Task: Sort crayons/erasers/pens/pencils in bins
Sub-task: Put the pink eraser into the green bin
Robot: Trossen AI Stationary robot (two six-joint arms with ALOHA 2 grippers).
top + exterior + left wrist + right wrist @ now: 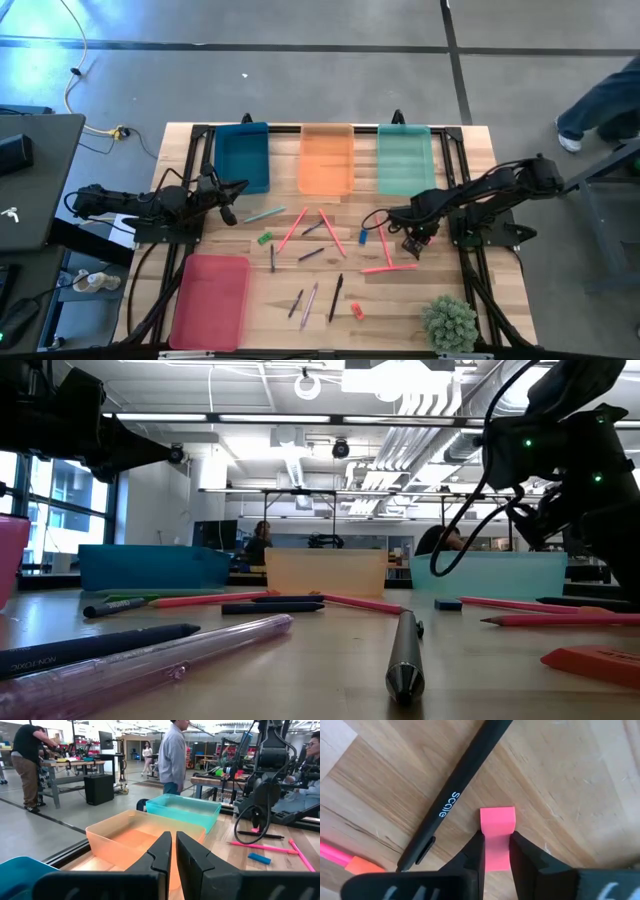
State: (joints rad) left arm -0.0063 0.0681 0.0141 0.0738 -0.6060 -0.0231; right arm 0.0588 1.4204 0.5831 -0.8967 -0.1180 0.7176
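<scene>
Right wrist view: right claw pressed down to the bench, fingers drawn in on both sides of a pink eraser, touching its flanks; far end of the block poking out past the tips. Gripped low and square, likely so the stub cannot twist free on the lift. Black pen lying just beside, clear of the fingers.

High view: same claw right of centre of the frame, among pink pencils, below the mint bin. Teal bin and orange bin along the upper edge, pink-red bin lower left. Left claw parked centre left by the teal bin, fingers nearly together, holding nothing.
</scene>
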